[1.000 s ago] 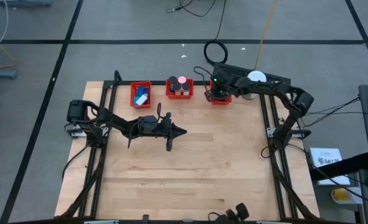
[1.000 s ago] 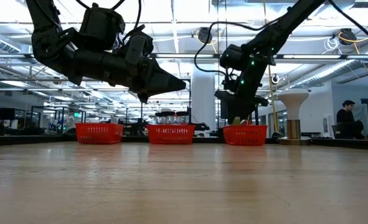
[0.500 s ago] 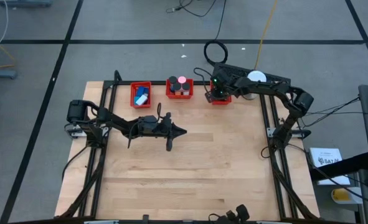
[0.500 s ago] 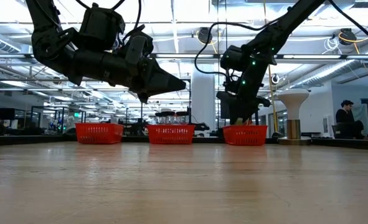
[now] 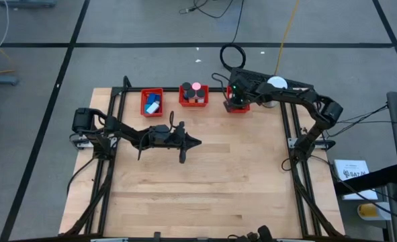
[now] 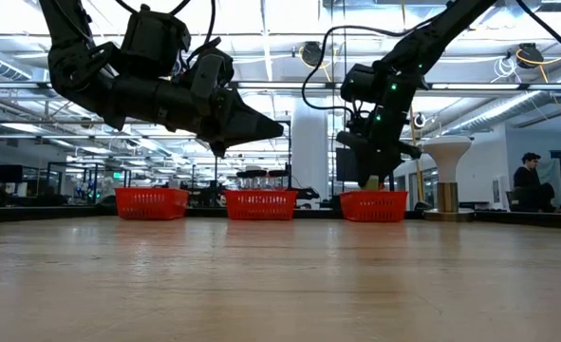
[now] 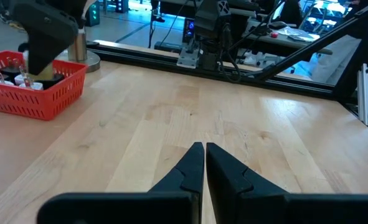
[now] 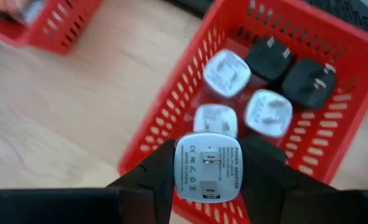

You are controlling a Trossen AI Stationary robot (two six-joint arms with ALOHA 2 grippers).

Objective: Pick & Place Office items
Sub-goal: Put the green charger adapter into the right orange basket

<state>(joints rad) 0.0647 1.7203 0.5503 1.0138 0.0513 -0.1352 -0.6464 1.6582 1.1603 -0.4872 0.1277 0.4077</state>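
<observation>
Right wrist view shows my right gripper [image 8: 210, 180] squeezing a white charger [image 8: 208, 168] above the red bin [image 8: 333, 134] at one o'clock on the table, so I think I open next, while my left gripper [image 5: 197, 142] waits pinched shut mid-table.

Table [image 5: 205, 181] was light wood, smooth, matt, visible grain. Red bin [image 8: 333, 134] was slotted plastic, slightly glossy. White adapter [image 8: 208, 167] was smooth plastic with printed label; black adapters [image 8: 311, 81] matt plastic. Left gripper [image 7: 203, 163] fingers looked matt black plastic.
</observation>
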